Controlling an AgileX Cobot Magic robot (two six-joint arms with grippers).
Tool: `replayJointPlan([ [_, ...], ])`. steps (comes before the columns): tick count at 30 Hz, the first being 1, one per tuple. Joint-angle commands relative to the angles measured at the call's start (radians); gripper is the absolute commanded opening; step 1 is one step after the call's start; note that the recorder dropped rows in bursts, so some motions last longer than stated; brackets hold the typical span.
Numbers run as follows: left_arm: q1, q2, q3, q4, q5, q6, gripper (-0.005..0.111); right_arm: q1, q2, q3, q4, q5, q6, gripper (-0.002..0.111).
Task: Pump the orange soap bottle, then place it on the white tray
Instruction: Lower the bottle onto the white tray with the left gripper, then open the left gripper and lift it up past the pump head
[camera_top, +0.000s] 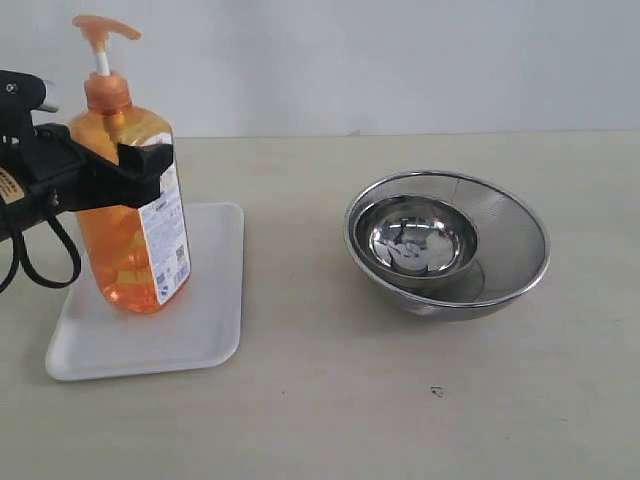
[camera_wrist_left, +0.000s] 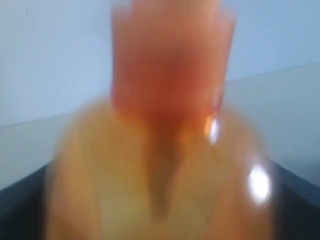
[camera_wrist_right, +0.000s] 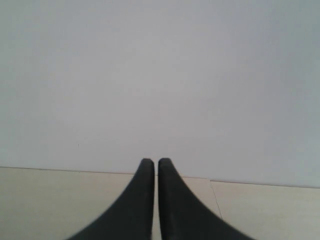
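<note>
The orange soap bottle (camera_top: 125, 235) stands upright on the white tray (camera_top: 205, 325) at the left of the exterior view, its pump head (camera_top: 103, 30) raised on the white stem. My left gripper (camera_top: 110, 165) is open around the bottle's upper body, one black finger (camera_top: 140, 165) across its front. In the left wrist view the orange soap bottle (camera_wrist_left: 160, 165) fills the picture as an orange blur, so that gripper's fingertips are hidden there. My right gripper (camera_wrist_right: 152, 162) shows only in the right wrist view, shut on nothing, facing a pale wall.
A round steel strainer bowl (camera_top: 515, 265) holding a smaller steel bowl (camera_top: 420, 240) sits on the beige table at the right. A black cable loop (camera_top: 40, 260) hangs from the left arm beside the tray.
</note>
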Motion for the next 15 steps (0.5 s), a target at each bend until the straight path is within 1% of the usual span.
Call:
replayJointPlan([
  [1,0.002,-0.009,-0.009,-0.014,-0.058,-0.005,0.089,-0.007,-0.009,-0.002,-0.004,-0.012,-0.003,0.0],
  [3,0.002,-0.009,-0.009,-0.014,-0.058,-0.005,0.095,-0.007,-0.009,-0.002,-0.004,-0.012,-0.003,0.0],
  [6,0.002,-0.009,-0.009,-0.014,-0.058,-0.005,0.097,-0.007,-0.009,-0.002,-0.004,-0.01,0.001,0.0],
  [15,0.002,-0.012,-0.009,-0.014,-0.058,-0.005,0.097,-0.007,-0.009,-0.002,-0.004,-0.01,-0.003,0.0],
])
